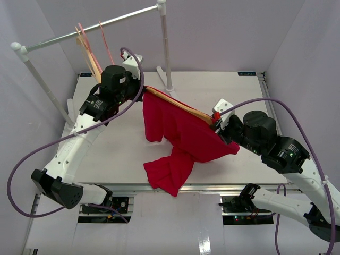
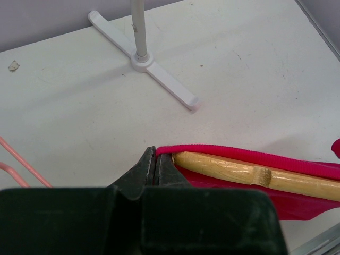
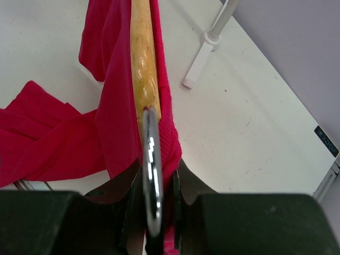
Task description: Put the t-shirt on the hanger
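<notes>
Left pincer (image 2: 155, 157), clamped tight on the ribbed edge of the t-shirt (image 1: 180, 133), holds the red cloth stretched over one end of the hanger (image 2: 234, 172). The right pincer (image 3: 154, 172) grips narrowly on the silver hook (image 3: 150, 141), apparently with a fold of cloth trapped beside it, though that is hard to make out. Hanger and shirt hang in the air between the two arms above the bench (image 1: 117, 149), with most of the garment drooping in a bunch towards the near edge. That lopsided weight is the danger: if the thin nip on the rib slips, the cloth could slide off the wooden arm, and the smooth hook might twist in its grip.
</notes>
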`<state>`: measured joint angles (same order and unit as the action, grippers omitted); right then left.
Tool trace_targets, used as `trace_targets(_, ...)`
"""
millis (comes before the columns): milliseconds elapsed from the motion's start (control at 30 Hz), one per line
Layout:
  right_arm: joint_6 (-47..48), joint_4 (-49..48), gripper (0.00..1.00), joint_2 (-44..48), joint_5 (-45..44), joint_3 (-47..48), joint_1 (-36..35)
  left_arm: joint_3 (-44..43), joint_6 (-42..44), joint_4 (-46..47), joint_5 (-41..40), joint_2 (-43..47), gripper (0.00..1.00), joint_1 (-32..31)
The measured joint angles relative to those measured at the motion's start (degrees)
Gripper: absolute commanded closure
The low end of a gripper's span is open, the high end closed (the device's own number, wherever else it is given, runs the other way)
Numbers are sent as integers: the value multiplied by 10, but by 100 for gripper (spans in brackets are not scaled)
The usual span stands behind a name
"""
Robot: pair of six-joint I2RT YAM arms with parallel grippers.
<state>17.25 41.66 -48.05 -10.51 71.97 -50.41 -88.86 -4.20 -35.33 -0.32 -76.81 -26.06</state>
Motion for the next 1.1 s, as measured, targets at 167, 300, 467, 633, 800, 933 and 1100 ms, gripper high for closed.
trace_targets(167, -1, -8, 92, 0, -13, -1, -1, -42, -2, -25, -2, -26, 100, -3)
trace_targets(300, 0, 7, 92, -13, -20, 12, -2, -28, 19, -22, -31, -26, 100, -19)
trace_targets(467, 1, 28, 92, -50, -31, 32, -3, 16, 50, -2, -87, -29, 100, -38)
trace_targets(633, 7, 55, 92, -76, -41, 57, -3, 43, 73, 20, -116, -34, 100, -53)
trace_targets(800, 18, 75, 92, -83, -50, 80, -4, 52, 92, 44, -132, -34, 100, -68)
trace_targets(933, 29, 87, 92, -87, -58, 89, -5, 65, 110, 63, -140, -33, 100, -82)
trace_targets(1100, 37, 92, 92, -98, -63, 95, -12, 76, 128, 70, -152, -32, 100, -90)
